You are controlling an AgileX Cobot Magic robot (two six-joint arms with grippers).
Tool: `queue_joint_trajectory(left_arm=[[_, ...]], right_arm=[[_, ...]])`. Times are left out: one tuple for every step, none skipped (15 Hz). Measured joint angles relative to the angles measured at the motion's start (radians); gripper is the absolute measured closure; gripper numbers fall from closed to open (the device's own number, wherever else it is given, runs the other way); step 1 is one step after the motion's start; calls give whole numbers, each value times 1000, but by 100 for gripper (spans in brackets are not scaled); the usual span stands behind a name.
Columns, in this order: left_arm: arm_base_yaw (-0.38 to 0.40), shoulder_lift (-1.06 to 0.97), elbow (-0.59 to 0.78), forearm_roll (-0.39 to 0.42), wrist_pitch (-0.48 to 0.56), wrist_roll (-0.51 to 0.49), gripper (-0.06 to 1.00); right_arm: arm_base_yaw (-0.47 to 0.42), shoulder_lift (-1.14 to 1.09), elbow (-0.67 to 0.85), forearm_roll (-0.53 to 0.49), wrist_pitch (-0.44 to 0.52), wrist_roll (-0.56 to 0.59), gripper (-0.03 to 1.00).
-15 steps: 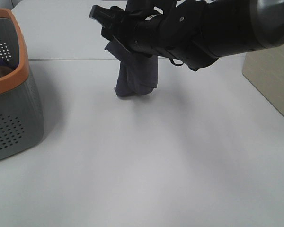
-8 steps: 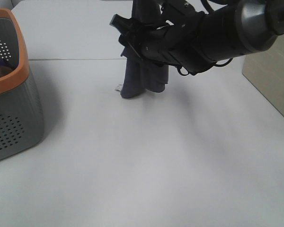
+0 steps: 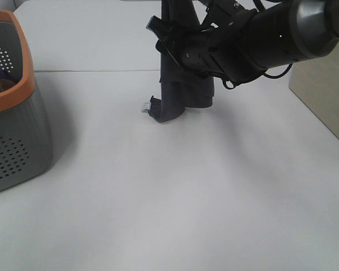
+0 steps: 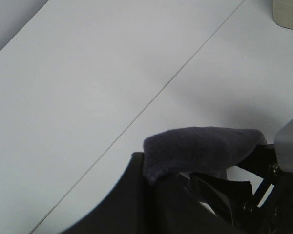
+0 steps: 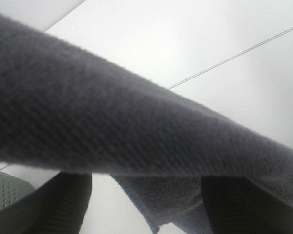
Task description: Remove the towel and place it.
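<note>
Towel (image 3: 178,93) is seen from above hanging from black arms, its lower end touching the white bench (image 3: 175,192), well apart from the orange-rimmed grey basket (image 3: 14,124). By the left wrist, the towel is clamped in the closed left gripper (image 4: 205,168). By the right wrist, cloth fills the view, draped between the spread fingers (image 5: 63,204) of the right gripper.

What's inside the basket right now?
Little shows inside the basket: a perforated inner wall and something dark and brownish low down, too cut off to identify. The floor is hidden by the rim. The towel hangs outside it, over the table.
</note>
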Motion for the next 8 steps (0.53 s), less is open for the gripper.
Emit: queue_joint_trajectory(left_arm=[[0,0,0,0,0,0,94],[0,0,0,0,0,0,94],[0,0,0,0,0,0,94],[0,0,0,0,0,0,94],[0,0,0,-2,0,0,94],[0,0,0,-8,0,0,94],[0,0,0,-17,0,0,94],[0,0,0,-21,0,0,94]], right_arm=[[-1,0,0,21,-3,-34,40],[-1,0,0,34,-4,-56,40],[-1,0,0,64,-5,-96,40],[-1,4,0,94,-7,-136,40],[-1,12,0,125,-20,-173,40],[-1,20,0,146,-24,-189,40],[-1,23,0,152,-24,-196,40],[-1,23,0,153,-25,-199,40]])
